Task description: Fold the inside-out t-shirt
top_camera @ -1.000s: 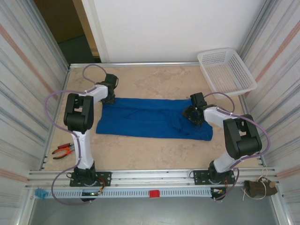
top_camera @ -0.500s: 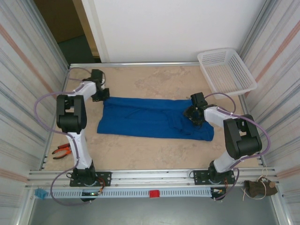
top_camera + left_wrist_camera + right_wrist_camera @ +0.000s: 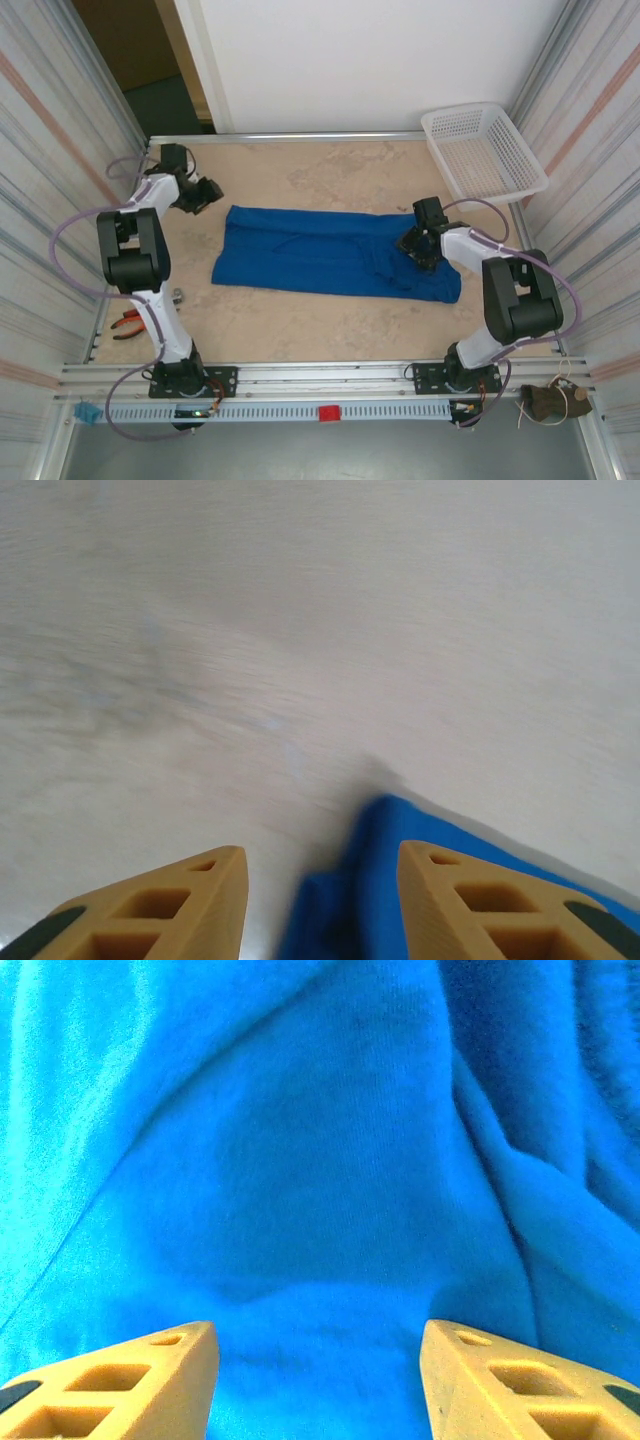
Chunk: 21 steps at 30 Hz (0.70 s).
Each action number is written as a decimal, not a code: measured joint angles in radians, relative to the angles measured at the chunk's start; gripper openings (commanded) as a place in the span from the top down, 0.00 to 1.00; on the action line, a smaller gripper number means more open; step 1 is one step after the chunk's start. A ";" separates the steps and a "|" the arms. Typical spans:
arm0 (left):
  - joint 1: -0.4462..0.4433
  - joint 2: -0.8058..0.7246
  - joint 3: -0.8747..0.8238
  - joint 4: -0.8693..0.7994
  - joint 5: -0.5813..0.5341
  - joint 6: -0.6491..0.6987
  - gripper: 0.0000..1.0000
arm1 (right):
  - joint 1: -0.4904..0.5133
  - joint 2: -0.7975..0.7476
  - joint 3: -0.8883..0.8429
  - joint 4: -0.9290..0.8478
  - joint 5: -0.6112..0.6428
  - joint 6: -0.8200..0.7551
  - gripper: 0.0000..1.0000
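Inside-out t-shirt [image 3: 320, 252] lies in a flat band mid-worktop [image 3: 330, 175], likely smoothed for folding. Your left gripper [image 3: 205, 192] sits beside its corner, jaws spread, empty. Your right gripper [image 3: 415, 248] is over the cloth, jaws spread.

The t-shirt [image 3: 320, 1160] is soft blue cloth. It is not shiny, and up close I can see its fine knit. My right claw [image 3: 318, 1345] and my left claw [image 3: 318, 870] have dull yellow-brown plastic fingers [image 3: 130, 1380] with holes in them. The tabletop [image 3: 330, 175] is smooth, pale and speckled like stone. The basket [image 3: 485, 150] is white plastic mesh. The side walls [image 3: 60, 150] are pale, striped, curtain-like sheets. My arms [image 3: 150, 300] are smooth white and black plastic.
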 measured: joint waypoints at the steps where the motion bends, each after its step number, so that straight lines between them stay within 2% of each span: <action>1: -0.032 -0.049 -0.017 0.005 0.000 -0.002 0.54 | 0.002 -0.034 0.004 -0.024 -0.002 -0.016 0.46; 2: -0.061 -0.093 -0.040 0.014 0.000 -0.005 0.53 | 0.006 -0.064 0.012 -0.047 -0.002 -0.027 0.46; 7: -0.311 -0.353 -0.267 0.116 0.002 -0.094 0.52 | 0.061 -0.214 0.089 -0.117 0.011 -0.076 0.46; 10: -0.402 -0.412 -0.426 0.188 -0.001 -0.192 0.52 | 0.108 -0.244 0.086 -0.119 0.012 -0.075 0.46; 15: -0.412 -0.404 -0.624 0.243 -0.039 -0.344 0.52 | 0.160 -0.187 0.015 -0.098 0.002 -0.057 0.45; 21: -0.412 -0.327 -0.659 0.300 -0.057 -0.442 0.52 | 0.164 -0.125 -0.079 -0.083 0.022 0.002 0.44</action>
